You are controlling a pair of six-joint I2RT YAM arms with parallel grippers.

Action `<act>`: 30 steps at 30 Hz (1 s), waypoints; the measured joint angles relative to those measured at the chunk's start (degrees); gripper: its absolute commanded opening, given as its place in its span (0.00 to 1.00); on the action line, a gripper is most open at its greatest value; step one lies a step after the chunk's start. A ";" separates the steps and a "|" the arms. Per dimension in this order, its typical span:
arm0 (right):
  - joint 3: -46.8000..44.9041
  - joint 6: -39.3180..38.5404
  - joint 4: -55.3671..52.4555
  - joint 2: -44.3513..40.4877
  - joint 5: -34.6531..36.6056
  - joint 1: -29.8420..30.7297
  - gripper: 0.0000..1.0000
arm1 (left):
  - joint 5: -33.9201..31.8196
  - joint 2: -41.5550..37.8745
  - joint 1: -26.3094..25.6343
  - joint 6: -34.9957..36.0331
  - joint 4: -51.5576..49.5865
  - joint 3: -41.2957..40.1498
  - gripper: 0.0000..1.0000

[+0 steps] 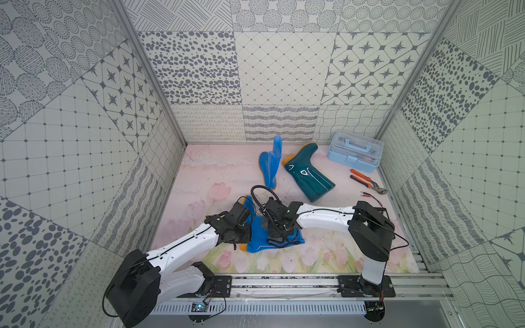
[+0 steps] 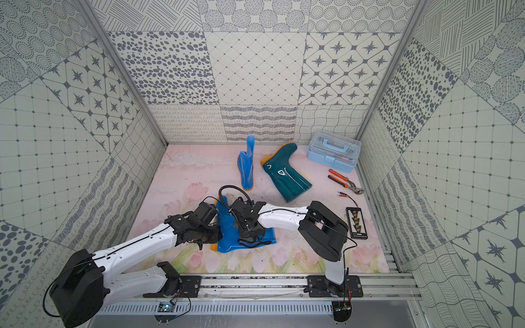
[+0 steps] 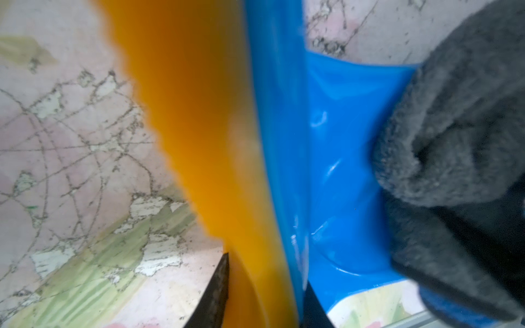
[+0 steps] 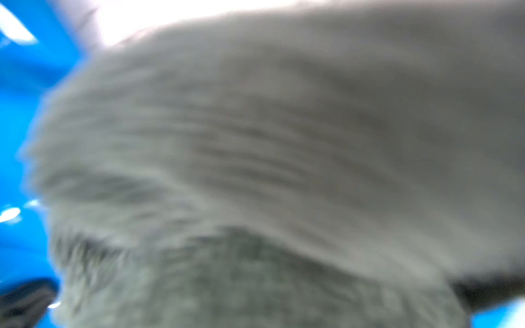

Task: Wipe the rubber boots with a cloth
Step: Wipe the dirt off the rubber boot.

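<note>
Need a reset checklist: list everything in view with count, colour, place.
Blue boots: two, blue with orange soles; near blue boot lying at the front, far blue boot at the back.
Teal boot: one, dark teal, orange sole, on its side beside the far blue boot.
Cloth: one, dark grey with blue trim, on the near blue boot.
Toolbox: one, light blue with clear lid, back right corner.
Pliers: one, orange handles, in front of the toolbox.
Leads: two, red-tipped, beside the pliers.
Connector board: one, black, right edge.
Mat: one, pink floral, under everything.
Left end effector: one, black, shut on the near blue boot's sole.
Right end effector: one, black, shut on the cloth.
</note>
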 measured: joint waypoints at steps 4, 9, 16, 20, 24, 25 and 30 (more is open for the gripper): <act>-5.88 -1.55 -1.62 -5.22 -0.24 -7.02 0.00 | 0.02 -1.44 0.00 -0.04 0.83 -1.07 0.00; -2.60 -3.43 -4.85 -4.15 1.95 -5.35 0.00 | 0.09 -1.62 0.00 -0.26 1.88 -1.77 0.00; 5.31 -4.50 -13.18 -4.92 5.99 -1.36 0.00 | 0.11 -0.57 -0.22 -0.55 2.19 -1.40 0.00; 9.62 -4.70 -10.67 -3.65 4.42 1.44 0.00 | 0.09 -0.20 -0.33 -0.87 2.14 -1.22 0.00; 14.64 -4.94 -5.99 4.98 0.85 4.90 0.00 | 0.07 0.31 -0.42 -1.03 2.01 -0.96 0.00; 14.91 -4.90 -4.55 7.39 0.04 5.81 0.00 | 0.04 0.44 -0.42 -1.07 1.95 -0.85 0.00; 17.29 -5.07 -6.60 11.43 -0.55 5.66 0.00 | 0.02 0.59 -0.55 -1.62 1.60 -0.79 0.00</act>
